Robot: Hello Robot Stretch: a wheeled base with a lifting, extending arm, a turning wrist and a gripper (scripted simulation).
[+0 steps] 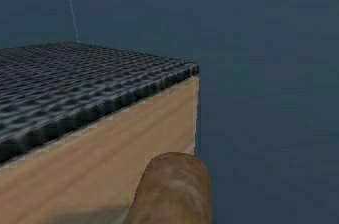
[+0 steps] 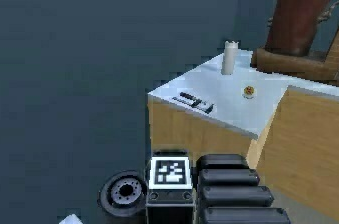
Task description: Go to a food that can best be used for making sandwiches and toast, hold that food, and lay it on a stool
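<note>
Tool (image 2: 122,195) grip and load: cannot tell, so pull up beside woven-topped stool (image 1: 67,85), keep brown lump (image 1: 172,190) clear of its rim, lower mid-seat.

Soft light falls from above in the arm side view, making the white top of the counter (image 2: 229,112) the brightest surface, its wooden side a shade duller. The wall behind lies dim and dark. In the forward view the pale wooden flank of a woven-topped block (image 1: 97,155) catches the light while its dark weave takes little. A faint sheen crowns the brown rounded object (image 1: 174,182).
</note>
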